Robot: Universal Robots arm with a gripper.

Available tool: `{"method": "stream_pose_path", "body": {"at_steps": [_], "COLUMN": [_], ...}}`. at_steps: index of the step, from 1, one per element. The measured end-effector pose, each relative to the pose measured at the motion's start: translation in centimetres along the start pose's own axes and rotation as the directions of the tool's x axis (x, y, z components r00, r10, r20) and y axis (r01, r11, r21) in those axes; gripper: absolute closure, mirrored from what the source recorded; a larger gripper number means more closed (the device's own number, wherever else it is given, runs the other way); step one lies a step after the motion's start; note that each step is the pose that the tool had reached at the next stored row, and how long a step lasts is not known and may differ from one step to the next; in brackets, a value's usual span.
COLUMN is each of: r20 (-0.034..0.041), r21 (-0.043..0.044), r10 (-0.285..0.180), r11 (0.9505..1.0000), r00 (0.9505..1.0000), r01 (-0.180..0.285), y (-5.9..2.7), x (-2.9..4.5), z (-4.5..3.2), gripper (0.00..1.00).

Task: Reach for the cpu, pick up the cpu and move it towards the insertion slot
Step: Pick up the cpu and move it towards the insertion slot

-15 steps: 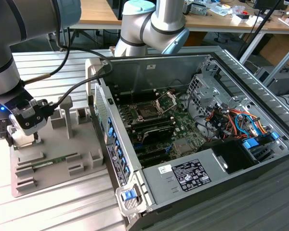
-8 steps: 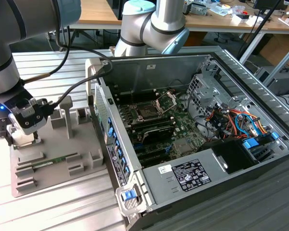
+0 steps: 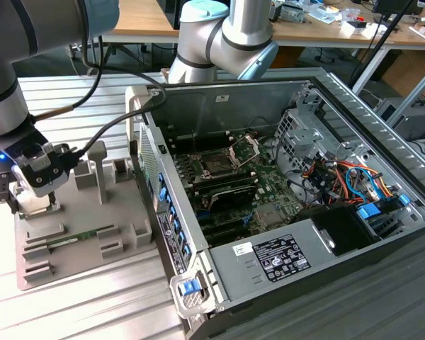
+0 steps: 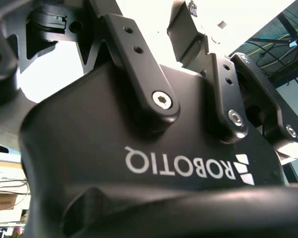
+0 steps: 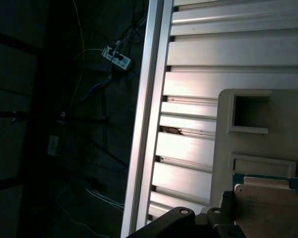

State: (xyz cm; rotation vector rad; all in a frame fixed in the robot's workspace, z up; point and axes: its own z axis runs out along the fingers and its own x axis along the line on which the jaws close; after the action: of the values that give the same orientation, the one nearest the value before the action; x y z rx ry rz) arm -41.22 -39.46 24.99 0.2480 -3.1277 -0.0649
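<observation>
Ribbed aluminium desk (image 3: 78, 312) carried a grey fixture tray (image 3: 120, 205) at the exterior view's left, with the gripper (image 3: 28, 200) low over its far-left end. The fingers were partly spread, not pressed together. First wrist view recorded the cpu (image 5: 268, 210) lying flat in a tray recess, just beside the gripper's black linkage. Rightward stood an open computer case (image 3: 227, 95); the insertion slot (image 3: 217, 164) sat inside, frame hinged open, well apart from the cpu
</observation>
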Motion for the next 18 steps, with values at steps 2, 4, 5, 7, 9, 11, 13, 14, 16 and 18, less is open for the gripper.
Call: {"method": "stream_pose_path", "body": {"at_steps": [2,4,5,7,9,11,13,14,16,18], "r20": [0.0000,0.0000,0.0000,0.0000,0.0000,0.0000,-0.0001,0.0000,0.0001,0.0000], "r21": [0.0000,0.0000,0.0000,0.0000,0.0000,0.0001,0.0000,0.0000,0.0000,0.0000], "r10": [0.000,0.000,0.000,0.000,0.000,0.000,0.000,0.000,0.000,0.000], "r11": [1.0000,1.0000,1.0000,1.0000,1.0000,1.0000,1.0000,1.0000,1.0000,1.0000], "r00": [1.0000,1.0000,1.0000,1.0000,1.0000,1.0000,1.0000,1.0000,1.0000,1.0000], "r01": [0.000,0.000,0.000,0.000,0.000,0.000,0.000,0.000,0.000,0.000], "y": [0.00,0.00,0.01,0.01,0.01,0.02,0.02,0.02,0.02,0.03], "x": [0.00,0.00,0.00,0.00,0.00,0.00,0.00,0.00,0.00,0.00], "z": [-0.07,-0.13,-0.17,-0.25,-0.31,-0.43,-0.49,-0.52,-0.58,-0.64], "gripper": [0.45,0.45,0.45,0.45,0.45,0.45,0.45,0.45,0.45,0.45]}}
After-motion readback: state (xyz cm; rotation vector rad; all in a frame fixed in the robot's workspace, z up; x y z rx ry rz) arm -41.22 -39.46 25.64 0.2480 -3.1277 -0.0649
